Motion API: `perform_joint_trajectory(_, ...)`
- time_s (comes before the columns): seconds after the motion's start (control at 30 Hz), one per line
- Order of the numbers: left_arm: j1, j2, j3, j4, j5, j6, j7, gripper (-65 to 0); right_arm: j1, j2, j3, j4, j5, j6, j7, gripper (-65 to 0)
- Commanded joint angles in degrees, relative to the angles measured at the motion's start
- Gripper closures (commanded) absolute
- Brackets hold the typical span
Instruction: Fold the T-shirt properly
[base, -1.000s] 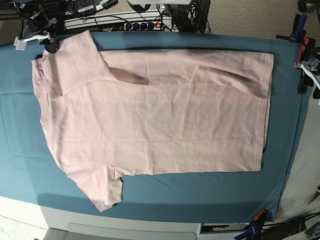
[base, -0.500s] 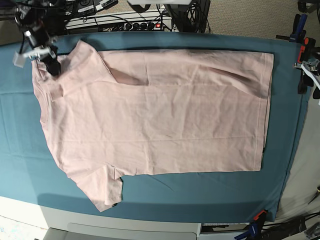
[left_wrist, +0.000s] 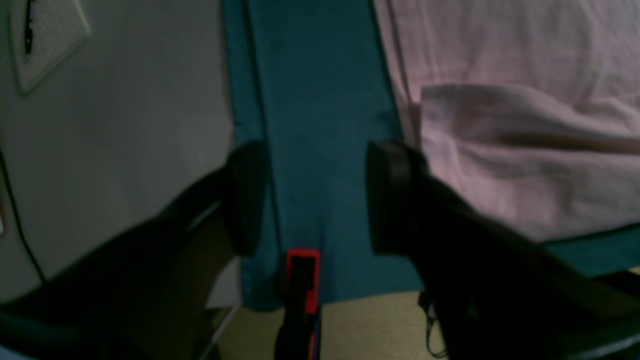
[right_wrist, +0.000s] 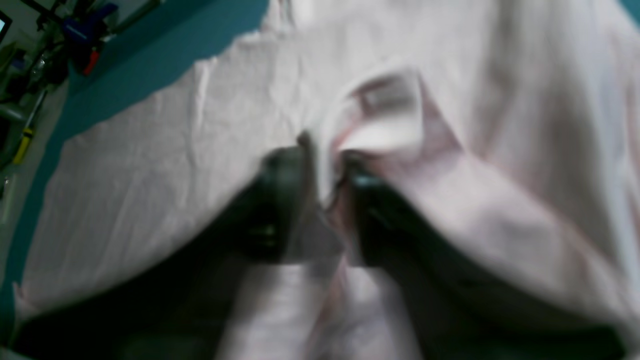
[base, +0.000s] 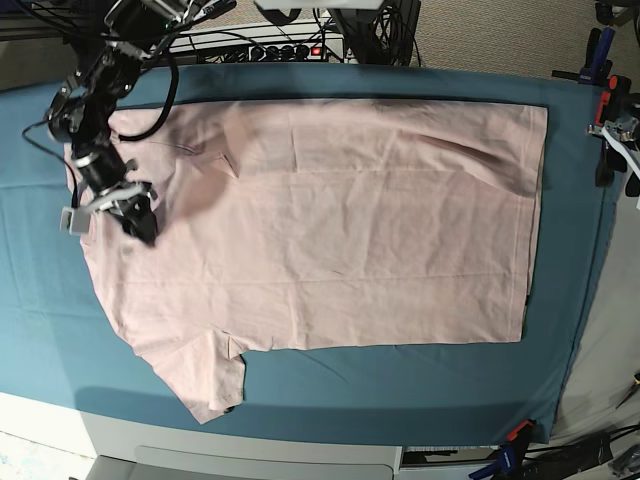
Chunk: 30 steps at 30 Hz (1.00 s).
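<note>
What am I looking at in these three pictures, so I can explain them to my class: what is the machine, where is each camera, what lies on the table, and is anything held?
This is a robot with two arms, each ending in a two-fingered gripper. The overhead picture looks down on a table with a teal cloth. A pale pink T-shirt lies spread flat on it. The other two pictures come from cameras on the wrists. The right gripper sits at the shirt's collar end, with a fold of fabric between its fingers; the blur hides whether it grips. The left gripper is open and empty, near the table's edge beside the shirt's hem.
</note>
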Motion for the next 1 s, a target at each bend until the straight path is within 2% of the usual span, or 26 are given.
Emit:
perform_joint_trajectory(0.0, 0.1, -1.0, -0.6, 0.8, -0.4, 0.0, -0.8, -31.9, 1.2, 0.8, 0.1, 0.9, 0.5, 0.2, 1.7, -32.1)
perform_joint_trajectory(0.03, 0.2, -1.0, -0.6, 0.8, -0.4, 0.0, -0.9, -31.9, 1.6, 0.8, 0.1, 0.9, 0.6, -0.5, 1.8, -36.3)
perform_joint_trajectory(0.13, 0.2, -1.0, -0.6, 0.8, -0.4, 0.0, -0.9, -31.9, 1.7, 0.8, 0.1, 0.9, 0.6, -2.4, 2.0, -36.5)
perform_joint_trajectory(0.2, 0.2, -1.0, -0.6, 0.8, -0.4, 0.0, -0.9, -31.9, 1.6, 0.8, 1.2, 1.0, 1.2, -2.7, 0.3, -36.5)
perform_joint_trajectory(0.3, 0.7, -1.0, -0.6, 0.8, -0.4, 0.0, -0.8, -31.9, 1.1, 0.8, 6.6, 2.8, 6.1, -2.6, -4.9, -36.5)
perform_joint_trajectory(0.37, 1.8, -0.9, -0.6, 0.8, -0.4, 0.0, -0.8, -31.9, -0.7, 1.4, 11.5, 5.5, 8.0, -2.7, -6.0, -36.4)
perform_joint_trajectory(0.4, 2.4, -1.0, -0.6, 0.8, -0.4, 0.0, -0.8, -31.9, -2.1, 2.1, 13.6, 6.7, 8.2, -2.9, -6.2, -36.4)
perform_joint_trajectory(0.47, 3.6, -1.0, -0.6, 0.8, -0.4, 0.0, -0.9, -31.9, -5.3, 4.5, 17.1, 7.6, 8.0, -5.5, -6.3, -36.5)
perform_joint_trajectory(0.57, 3.9, -0.8, -0.6, 0.8, -0.8, -0.3, -0.9, -31.9, -9.2, 8.3, 21.5, 7.4, 3.6, -10.4, -5.5, -36.4)
perform_joint_trajectory(0.63, 3.8, -0.7, -0.6, 0.8, -2.1, -1.4, -0.8, -31.9, -10.7, 10.5, 23.9, 6.3, 3.1, -11.3, -5.4, -36.5)
perform_joint_trajectory(0.8, 3.8, -0.5, -0.6, 0.8, -3.4, -1.8, -0.9, -31.9, -10.1, 15.6, 23.9, -5.5, 4.5, -11.5, -7.4, -36.5)
perform_joint_trajectory(0.97, 3.8, -0.5, -0.6, 0.8, -3.4, -2.2, -0.8, -31.9, -6.7, 18.8, 23.7, -21.6, 14.5, -7.6, -15.4, -36.5)
